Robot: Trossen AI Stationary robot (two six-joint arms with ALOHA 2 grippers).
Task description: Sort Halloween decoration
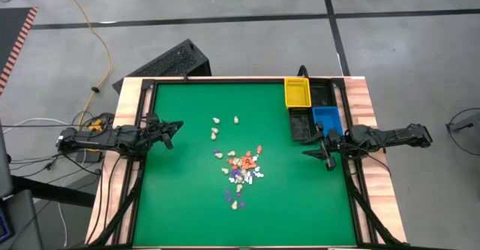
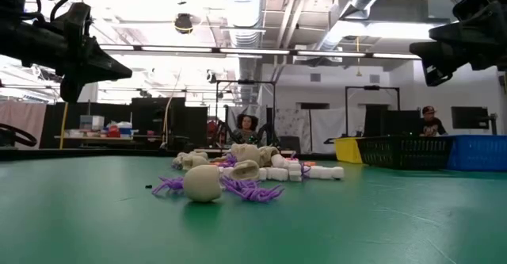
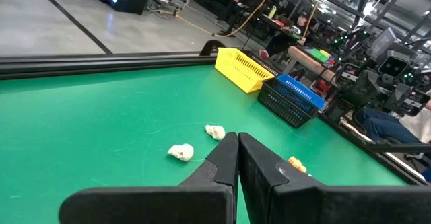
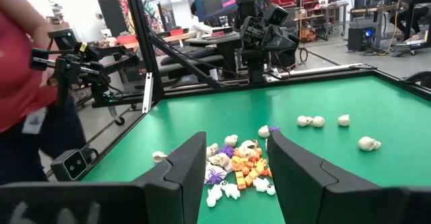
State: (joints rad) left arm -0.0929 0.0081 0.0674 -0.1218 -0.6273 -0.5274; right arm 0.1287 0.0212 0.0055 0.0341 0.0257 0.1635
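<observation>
Many tiny Halloween trinkets [image 1: 241, 171] lay heaped near the middle of the green desk [image 1: 180, 205], cream-white, orange-red and purple pieces mixed together, with the orange ones toward the far side of the heap and the purple ones trailing toward the near edge. 3 or so cream-white skulls [image 1: 216, 132] sat apart from the heap, a little farther back and toward the left arm's side. In the low view a round cream piece [image 2: 202, 182] rested at the front of the pile with purple spider-like pieces [image 2: 252, 189] touching it. The left claw [image 1: 177, 127] hovered above the desk's left part, well apart from the heap, its fingers pressed together with nothing between them; its wrist view showed 2 of the loose skulls [image 3: 180, 153] just ahead of the fingertips. The right claw [image 1: 328, 151] hung over the right edge of the desk, near the bins, pointing toward the heap with its fingers [image 4: 190, 158] spread apart and gripping nothing; through the gap its wrist view framed the pile of trinkets [image 4: 239, 172]. At the far right corner stood a yellow bin [image 1: 297, 92], a black bin [image 1: 301, 124] and a blue bin [image 1: 328, 118], the black and blue ones side by side just in front of the yellow one. A person in a red top [image 4: 20, 69] stood beside the desk in the right wrist view.
</observation>
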